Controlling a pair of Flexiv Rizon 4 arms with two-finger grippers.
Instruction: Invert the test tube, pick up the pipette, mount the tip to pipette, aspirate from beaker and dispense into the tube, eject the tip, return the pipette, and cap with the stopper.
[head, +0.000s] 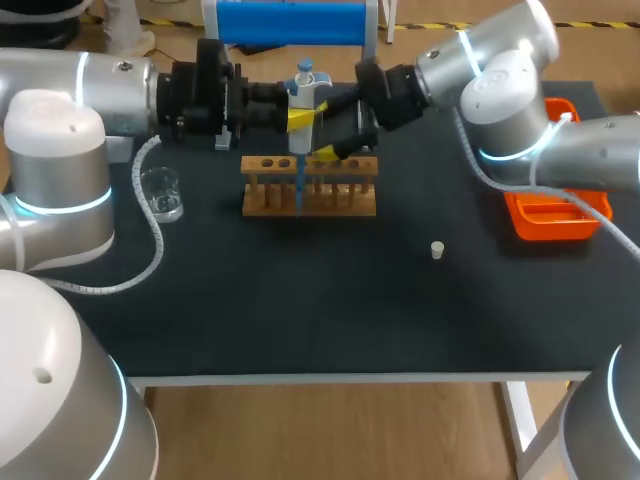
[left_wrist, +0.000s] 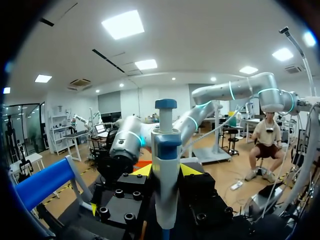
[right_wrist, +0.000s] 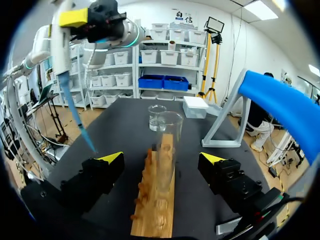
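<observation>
Hanging upright, the pipette (left_wrist: 165, 165) is clamped between the closed fingers of the left gripper (head: 300, 118), with its blue tip (right_wrist: 82, 127) pointing down just beside the wooden rack (head: 310, 197). The rack sits toward the surface's (head: 330, 310) far edge. A clear test tube (right_wrist: 168, 145) stands in it, between the right gripper's (right_wrist: 160, 160) fingers, which are spread wide and touch nothing. The beaker (head: 162, 193) stands near the left edge, the stopper (head: 437, 250) lies alone nearer the right edge, and an orange tray (head: 548, 222) rests at that edge.
</observation>
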